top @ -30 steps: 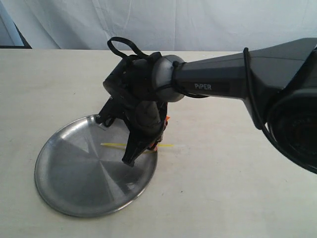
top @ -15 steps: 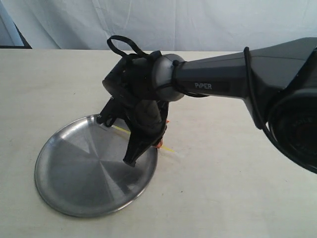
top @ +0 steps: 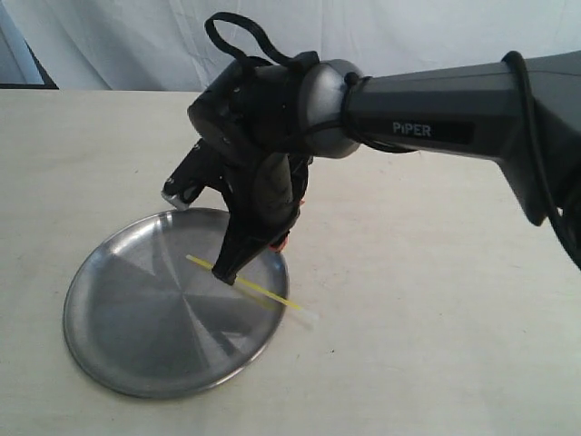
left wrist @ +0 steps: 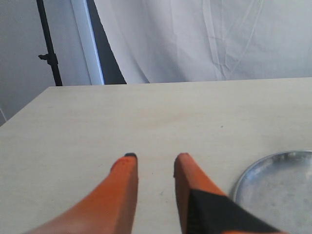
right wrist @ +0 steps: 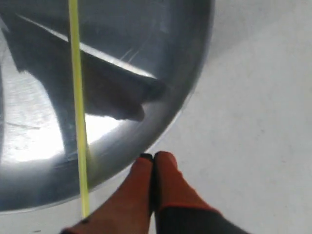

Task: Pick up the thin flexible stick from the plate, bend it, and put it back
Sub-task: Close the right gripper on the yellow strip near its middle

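Jaws of the right gripper are clenched, tip against tip, with no gap showing. The thin flexible stick runs just beside them rather than between the tips. In the exterior view the dark gripper housing overlaps it, and I cannot tell whether the two touch.

The stick is straight. It slants from the middle of the plate out across the right rim, and its pale tip lies past the rim over the table.

The plate sits at the near left of the table, with open tabletop to its left, to its right and on its far side, widest to the right. A white cloth hangs behind the table's far edge.

The right arm reaches in from the right with its forearm almost level. Its wrist bends sharply down, so the fingers point at the right part of the plate from above.

The left gripper hangs over the table with its orange fingers apart, released, and the plate's rim is well ahead of it, to the right.
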